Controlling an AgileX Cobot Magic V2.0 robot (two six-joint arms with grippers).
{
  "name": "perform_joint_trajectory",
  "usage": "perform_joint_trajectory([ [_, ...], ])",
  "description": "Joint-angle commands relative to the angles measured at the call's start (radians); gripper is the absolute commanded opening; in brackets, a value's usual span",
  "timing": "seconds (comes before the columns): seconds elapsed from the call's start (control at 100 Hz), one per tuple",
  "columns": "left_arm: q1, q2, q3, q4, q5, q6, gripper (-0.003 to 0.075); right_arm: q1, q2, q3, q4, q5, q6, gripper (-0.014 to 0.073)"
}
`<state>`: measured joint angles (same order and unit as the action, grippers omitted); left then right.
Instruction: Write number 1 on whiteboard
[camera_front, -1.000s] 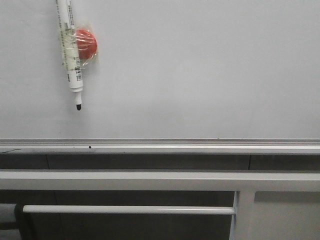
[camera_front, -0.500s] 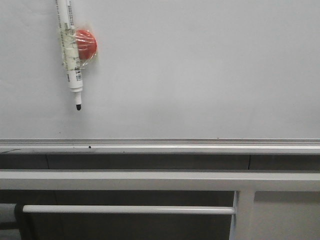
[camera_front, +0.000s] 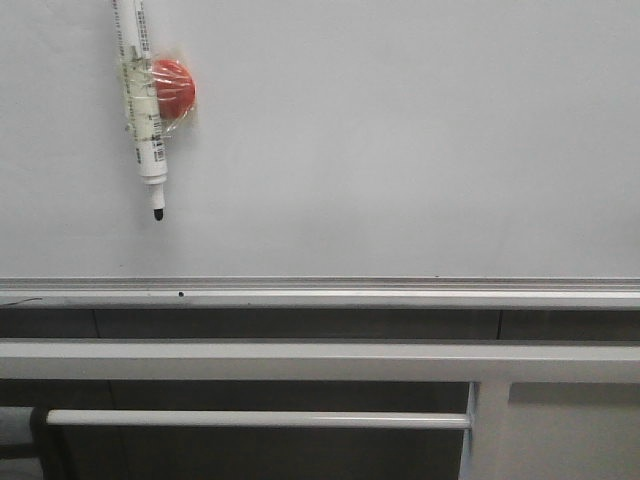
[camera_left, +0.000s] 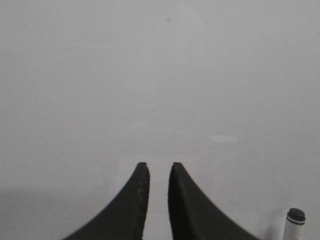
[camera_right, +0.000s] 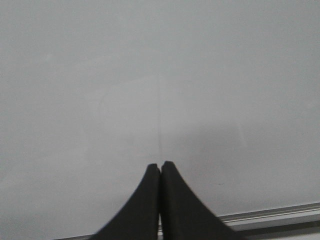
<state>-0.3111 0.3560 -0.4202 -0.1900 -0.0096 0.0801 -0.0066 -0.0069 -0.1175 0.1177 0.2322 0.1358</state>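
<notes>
Left gripper (camera_left: 155, 167) fingers slightly parted, empty, facing the pale glossy whiteboard (camera_front: 400, 140); right gripper (camera_right: 160, 165) fingers clenched together, empty; white marker pen (camera_front: 140, 110) hangs top-left.

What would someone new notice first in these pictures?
A white marker hangs tip-down at the upper left of the whiteboard, taped to a red round magnet beside it. The board shows no black stroke. The left gripper faces the board with a narrow gap; the right gripper is closed.

Matte black, curved, tapering fingers (camera_left: 135, 200) on both end effectors.
</notes>
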Motion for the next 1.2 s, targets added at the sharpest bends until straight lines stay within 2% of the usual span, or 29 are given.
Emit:
perform_joint_trajectory([
  [0.0,-0.026,0.039,-0.032,0.051,-0.095,-0.005,0.0314,-0.007,0.009,-0.036,0.005,-0.071,0.002,-0.0053],
  [0.03,-0.031,0.047,-0.032,0.051,-0.105,-0.005,0.0401,-0.007,0.009,-0.036,0.005,-0.073,0.002,-0.0053],
  [0.08,-0.039,0.064,-0.032,0.049,-0.107,-0.005,0.0498,-0.007,0.009,-0.036,0.005,-0.075,0.002,-0.0053],
  [0.15,-0.048,0.086,-0.032,0.038,-0.086,-0.005,0.0561,-0.007,0.009,-0.036,0.005,-0.077,0.002,-0.0053],
  [0.37,-0.099,0.146,-0.017,-0.021,-0.052,-0.005,0.0543,-0.007,0.009,-0.036,0.005,-0.077,0.002,-0.0053],
  [0.68,-0.261,0.150,0.142,-0.021,-0.232,-0.005,0.0494,-0.007,0.009,-0.036,0.005,-0.084,0.002,-0.0053],
  [0.88,-0.327,0.160,0.202,-0.023,-0.261,-0.005,0.0494,-0.007,0.009,-0.036,0.005,-0.084,0.002,-0.0053],
  [1.05,-0.353,0.246,0.232,-0.049,-0.293,-0.005,0.0493,-0.007,0.009,-0.036,0.005,-0.087,0.002,-0.0053],
  [1.19,-0.405,0.336,0.237,-0.049,-0.415,-0.007,0.0492,-0.007,0.009,-0.036,0.005,-0.087,0.002,-0.0053],
])
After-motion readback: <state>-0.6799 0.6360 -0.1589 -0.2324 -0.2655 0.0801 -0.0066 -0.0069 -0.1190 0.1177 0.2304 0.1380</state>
